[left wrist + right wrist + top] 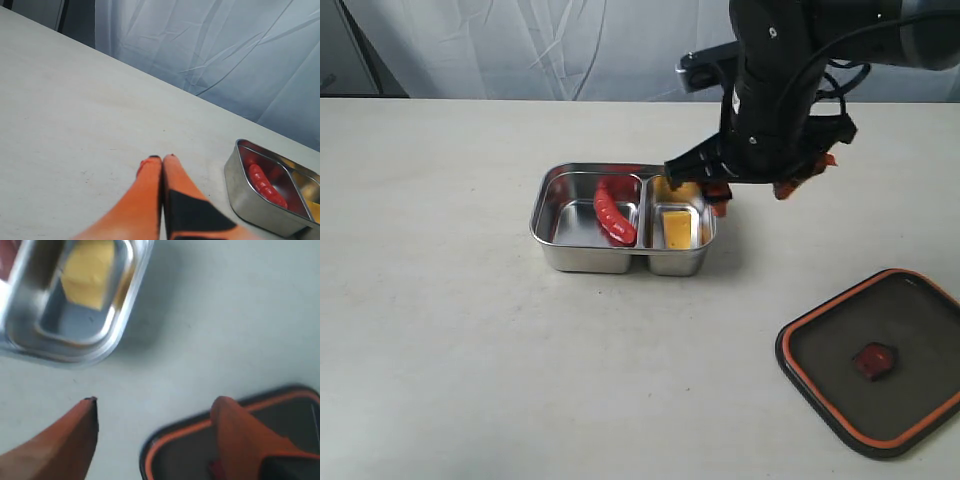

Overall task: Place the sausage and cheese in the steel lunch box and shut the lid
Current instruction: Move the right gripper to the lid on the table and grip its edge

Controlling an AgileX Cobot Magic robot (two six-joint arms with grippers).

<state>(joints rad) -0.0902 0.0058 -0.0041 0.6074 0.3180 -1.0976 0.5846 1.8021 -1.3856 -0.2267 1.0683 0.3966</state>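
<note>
— While my right gripper (156,402) hangs wide open and empty, where is the cheese (90,275)?
— In the small compartment of the steel lunch box (582,262), near your gripper; the sausage (613,212) lies in the large one.
— And the lid (840,350)?
— Off the box, flat on the table (440,330).

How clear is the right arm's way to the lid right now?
Probably clear, yes. The lid lies flat on the table, apart from the steel lunch box, with a small red piece of food on it. The right tool is open and empty, and its wrist view shows the lid's edge right by one finger.
</note>
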